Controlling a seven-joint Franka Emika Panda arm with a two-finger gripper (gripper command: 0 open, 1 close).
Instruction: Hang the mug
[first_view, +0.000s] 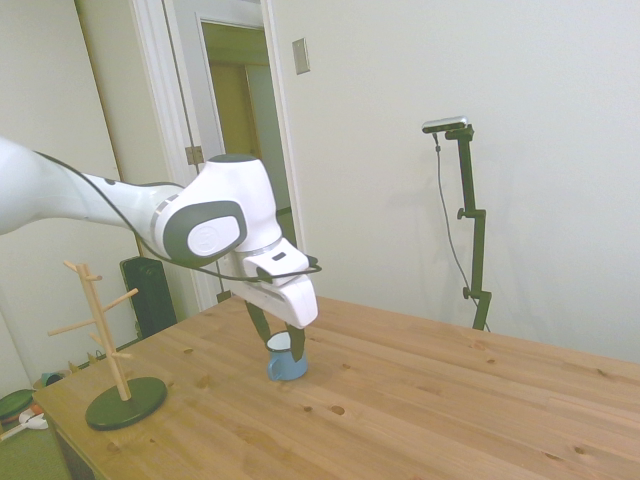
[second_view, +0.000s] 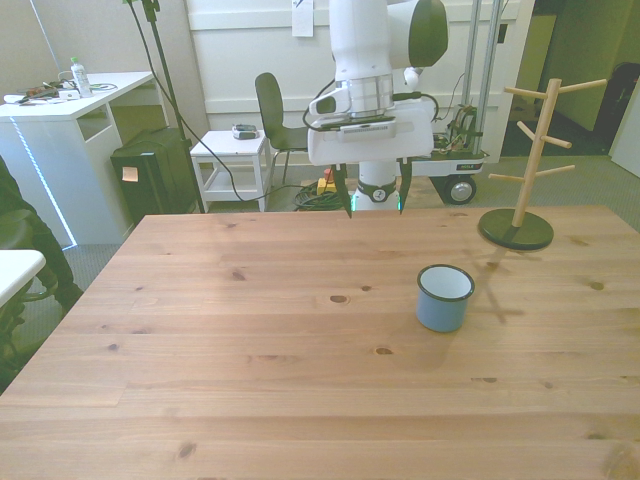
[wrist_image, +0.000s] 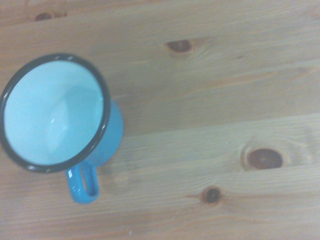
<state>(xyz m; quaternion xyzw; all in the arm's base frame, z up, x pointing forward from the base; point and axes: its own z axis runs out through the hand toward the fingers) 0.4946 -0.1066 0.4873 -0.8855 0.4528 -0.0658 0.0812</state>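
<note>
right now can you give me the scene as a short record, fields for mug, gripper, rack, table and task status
mug: light-blue mug upright on the table, white inside, dark rim, nothing in it in the wrist view
gripper: gripper open, above the table, holding nothing, apart from the mug
rack: wooden mug tree on a dark round base, near the table's far edge at the front view's right, pegs bare
table: wooden table
task status: mug not yet grasped or hung
</note>
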